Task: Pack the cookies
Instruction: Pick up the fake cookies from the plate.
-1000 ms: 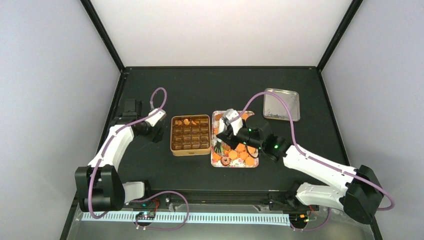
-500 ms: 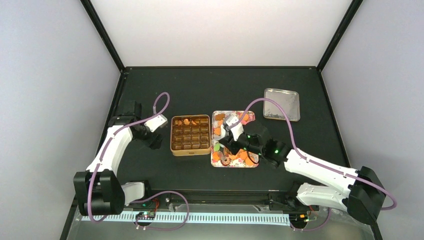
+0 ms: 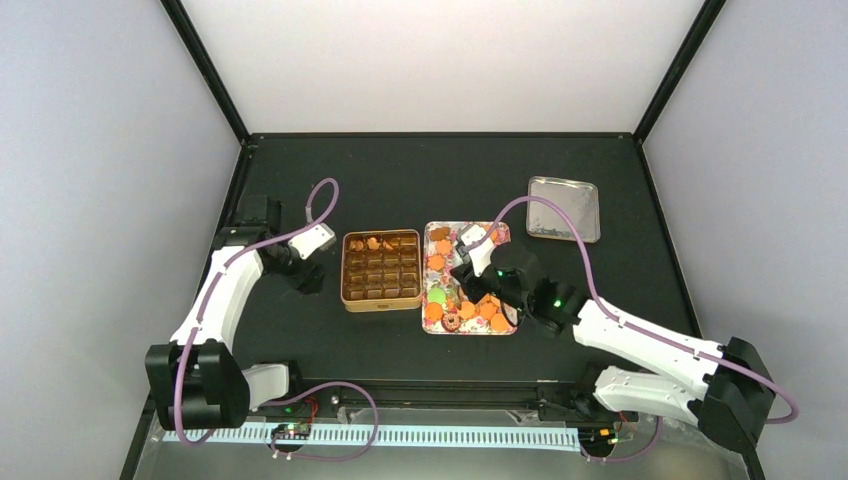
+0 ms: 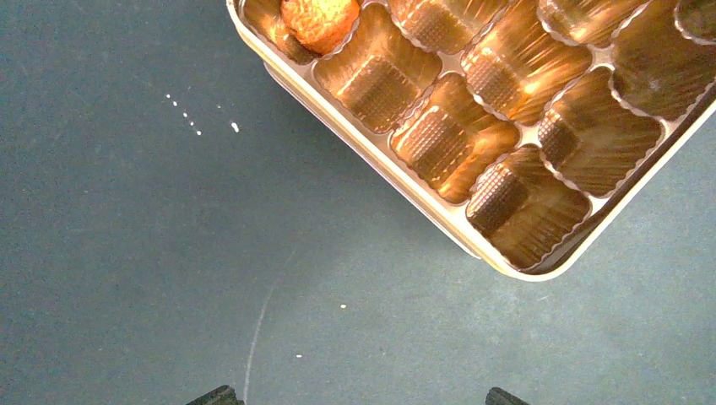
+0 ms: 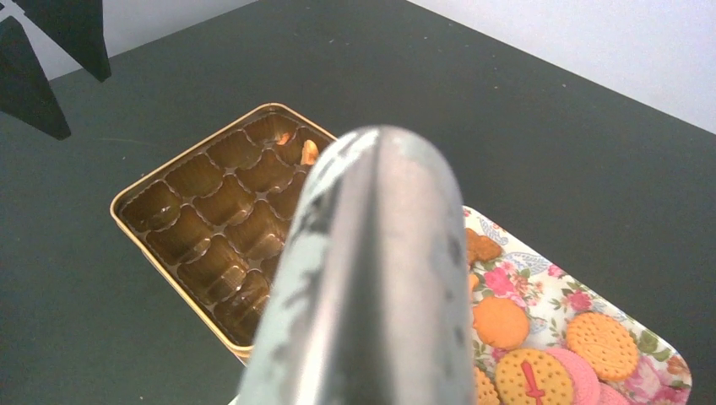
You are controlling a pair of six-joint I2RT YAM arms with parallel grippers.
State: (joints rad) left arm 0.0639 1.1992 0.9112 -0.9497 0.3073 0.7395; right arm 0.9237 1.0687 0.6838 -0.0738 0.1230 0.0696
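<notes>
Round orange cookies [image 3: 482,310], a green one [image 3: 438,295] and a brown ring [image 3: 451,321] lie on a floral tray [image 3: 500,232]. The right wrist view shows orange, golden and pink cookies [image 5: 500,322] on that tray [image 5: 549,283]. The square gold tin [image 3: 380,298] of brown cups holds a few cookies in its far row [image 3: 372,243]; one shows in a corner cup [image 4: 319,18]. My right gripper [image 3: 463,272] hovers over the tray's left part; a blurred grey metal object [image 5: 380,278] hides its fingers. My left gripper [image 4: 359,398] is open and empty, left of the tin [image 4: 439,211].
A silver lid [image 3: 565,208] lies at the back right. The black table [image 3: 400,180] has crumbs on it near the tin's left side [image 4: 198,128]. Black frame posts rise at the table's back corners.
My right arm has shifted slightly to the right over the tray, uncovering more of its left part. My left arm has drawn slightly away from the tin.
</notes>
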